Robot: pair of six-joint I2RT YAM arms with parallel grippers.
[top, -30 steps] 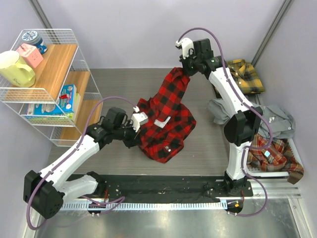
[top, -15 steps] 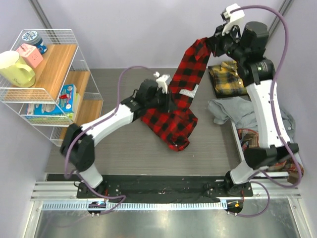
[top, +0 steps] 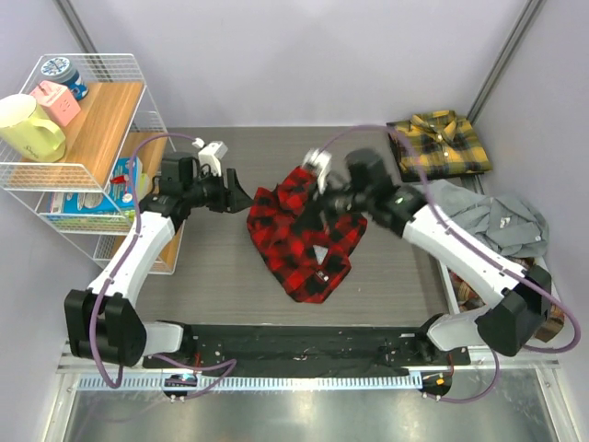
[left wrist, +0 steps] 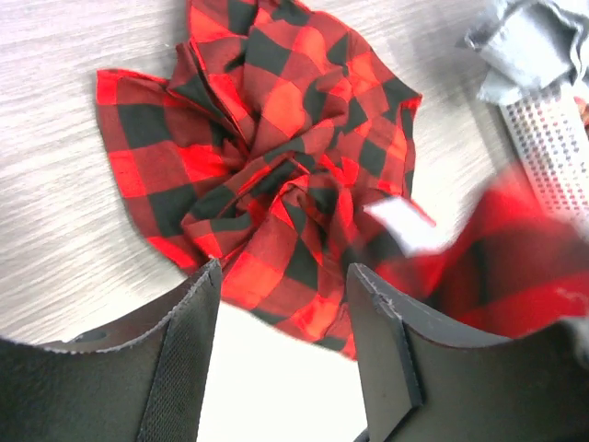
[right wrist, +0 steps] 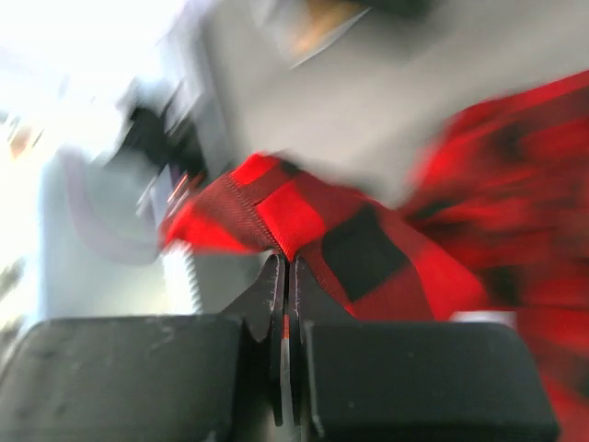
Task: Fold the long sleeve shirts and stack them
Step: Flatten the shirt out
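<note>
The red check shirt (top: 304, 235) lies crumpled mid-desk (top: 212, 276), not yet folded. The right jaws are pinched shut on a fold of its cloth. The left jaws stand partly open and empty, just beside it. Only the yellow plaid shirt (top: 440, 143), at the far corner, looks folded. The grey shirt (top: 515, 226) sprawls at the right, so most work remains.

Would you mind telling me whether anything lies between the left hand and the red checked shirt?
Nothing visible does: the open left hand is right beside the red shirt, which the right hand grips.
</note>
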